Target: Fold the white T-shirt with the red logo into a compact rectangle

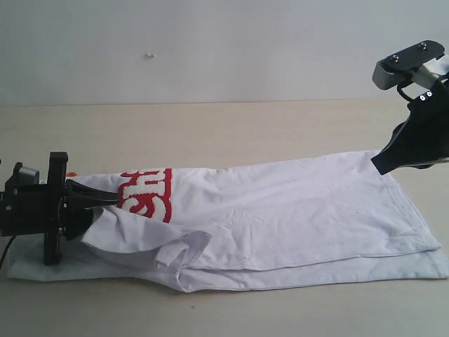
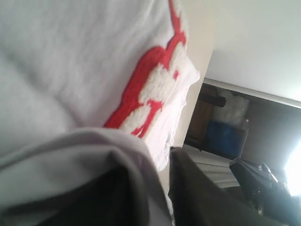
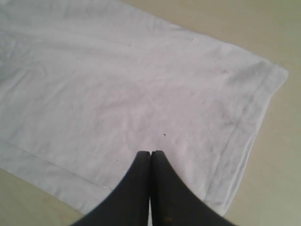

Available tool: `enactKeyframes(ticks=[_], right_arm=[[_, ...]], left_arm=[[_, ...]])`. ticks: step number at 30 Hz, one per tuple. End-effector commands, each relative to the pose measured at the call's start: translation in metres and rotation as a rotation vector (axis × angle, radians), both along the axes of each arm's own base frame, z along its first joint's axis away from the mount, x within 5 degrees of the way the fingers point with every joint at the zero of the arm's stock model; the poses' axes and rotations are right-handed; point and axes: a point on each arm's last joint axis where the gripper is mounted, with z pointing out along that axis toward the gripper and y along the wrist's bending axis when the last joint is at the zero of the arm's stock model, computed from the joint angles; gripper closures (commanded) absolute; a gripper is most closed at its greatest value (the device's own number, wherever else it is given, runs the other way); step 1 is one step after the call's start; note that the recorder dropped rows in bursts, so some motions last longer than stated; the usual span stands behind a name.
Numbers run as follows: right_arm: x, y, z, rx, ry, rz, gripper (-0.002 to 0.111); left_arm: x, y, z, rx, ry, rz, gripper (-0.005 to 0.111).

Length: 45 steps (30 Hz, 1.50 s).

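Observation:
The white T-shirt (image 1: 280,203) lies lengthwise on the table, its sides folded in, hem to the right. Part of the red logo (image 1: 147,193) shows near its left end, partly covered by a folded-over sleeve. My left gripper (image 1: 105,200) lies low at that end, closing on a fold of the shirt, and cloth drapes over one finger. In the left wrist view the logo (image 2: 150,89) sits just past the gripper (image 2: 167,160). My right gripper (image 1: 379,165) hovers by the far hem corner, shut and holding nothing. In the right wrist view it (image 3: 151,153) points over the hem area of the shirt (image 3: 117,80).
The beige table (image 1: 210,126) runs bare behind and in front of the shirt, up to a plain pale wall. The shirt's lower layer reaches close to the table's right side (image 1: 438,270).

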Motion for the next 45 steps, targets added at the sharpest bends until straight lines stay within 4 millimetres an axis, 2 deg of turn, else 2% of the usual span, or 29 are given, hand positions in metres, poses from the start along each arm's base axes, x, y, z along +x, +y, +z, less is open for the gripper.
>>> enactKeyframes(ticks=[1, 3, 5, 8, 12, 14, 20, 26, 35, 40, 45], right_arm=[[0.001, -0.001, 0.000, 0.005, -0.007, -0.009, 0.108], [0.002, -0.001, -0.002, 0.005, -0.002, -0.009, 0.108], [0.002, -0.001, -0.002, 0.005, 0.000, -0.009, 0.108], [0.002, -0.001, -0.002, 0.005, 0.000, -0.009, 0.108], [0.001, 0.000, -0.002, 0.006, 0.002, -0.008, 0.108], [0.001, 0.000, -0.002, 0.006, 0.002, -0.008, 0.108], [0.001, 0.000, -0.002, 0.006, 0.003, -0.008, 0.108], [0.001, 0.000, -0.002, 0.006, 0.003, -0.008, 0.108], [0.001, 0.000, -0.002, 0.006, 0.003, -0.008, 0.108], [0.001, 0.000, -0.002, 0.008, 0.003, -0.008, 0.108], [0.001, 0.000, -0.002, 0.008, 0.003, -0.008, 0.108]], left_arm=[[0.014, 0.004, 0.007, -0.021, -0.055, 0.015, 0.091], [0.020, 0.005, 0.011, -0.023, -0.071, 0.018, 0.091], [0.026, 0.005, 0.015, -0.031, -0.086, 0.020, 0.087], [0.036, 0.007, 0.021, -0.039, -0.097, 0.028, 0.070], [0.043, 0.008, 0.025, -0.035, -0.104, 0.038, 0.040], [0.045, 0.008, 0.027, -0.039, -0.099, 0.045, 0.035], [0.054, 0.011, 0.037, -0.082, -0.131, 0.040, 0.039], [0.057, 0.018, 0.040, -0.117, -0.065, 0.082, 0.040], [0.039, 0.015, 0.028, -0.004, 0.007, -0.125, 0.047], [0.029, 0.015, 0.022, 0.065, 0.022, -0.240, 0.062], [0.025, 0.016, 0.020, 0.094, 0.028, -0.288, 0.083]])
